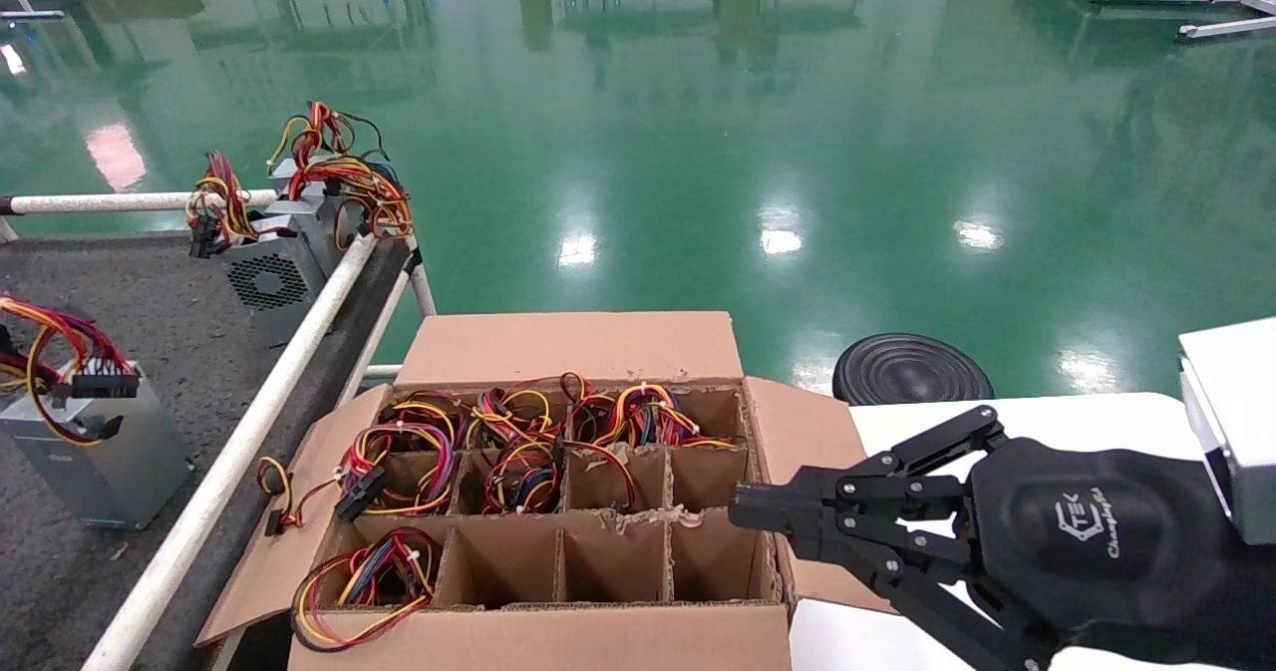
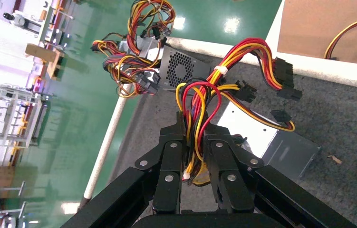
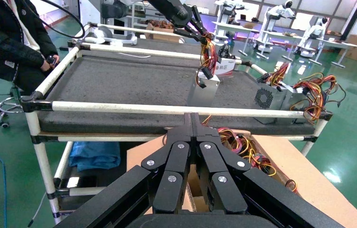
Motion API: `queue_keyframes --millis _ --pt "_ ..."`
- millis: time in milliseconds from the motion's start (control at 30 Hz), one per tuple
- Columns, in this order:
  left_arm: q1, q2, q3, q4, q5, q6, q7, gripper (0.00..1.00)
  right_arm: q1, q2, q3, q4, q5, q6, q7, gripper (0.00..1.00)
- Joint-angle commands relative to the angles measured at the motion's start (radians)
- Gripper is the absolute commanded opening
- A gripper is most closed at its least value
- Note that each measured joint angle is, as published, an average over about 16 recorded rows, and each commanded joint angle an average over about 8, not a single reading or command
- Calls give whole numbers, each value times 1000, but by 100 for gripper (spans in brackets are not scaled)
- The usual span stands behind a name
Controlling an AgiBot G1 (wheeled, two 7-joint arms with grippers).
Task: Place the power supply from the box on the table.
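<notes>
The power supply (image 1: 100,462) is a silver-grey block standing on the dark grey table (image 1: 150,292) at the far left. Its red, yellow and orange wires rise from its top. In the left wrist view my left gripper (image 2: 194,119) is shut on that wire bundle, with the metal body (image 2: 262,135) just beyond the fingers. The right wrist view shows the same gripper (image 3: 204,35) above the unit (image 3: 204,92). The left gripper is outside the head view. My right gripper (image 1: 746,514) is shut and empty, hovering over the right edge of the brown box (image 1: 558,347).
Two grey units with fan grilles (image 1: 269,272) stand at the table's far corner by the white rail (image 1: 259,402). Several wire bundles (image 1: 518,442) fill cells of the box. A black round disc (image 1: 912,370) lies on the green floor. A person (image 3: 10,38) sits beyond the table.
</notes>
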Motion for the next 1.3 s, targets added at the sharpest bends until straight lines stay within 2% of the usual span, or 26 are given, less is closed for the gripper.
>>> queue_keyframes --millis 33,200,267,1300 --pt "5 -1 0 2 -2 2 -2 17 0 0 0 0 0 0 0 0" --pt "13 1 0 3 -6 5 -9 80 0 0 0 0 0 0 0 0" --pt "16 2 1 3 -6 7 -12 98 0 0 0 0 0 0 0 0" --pt "5 20 46 -12 19 26 -101 100 0 0 0 0 0 0 0 0"
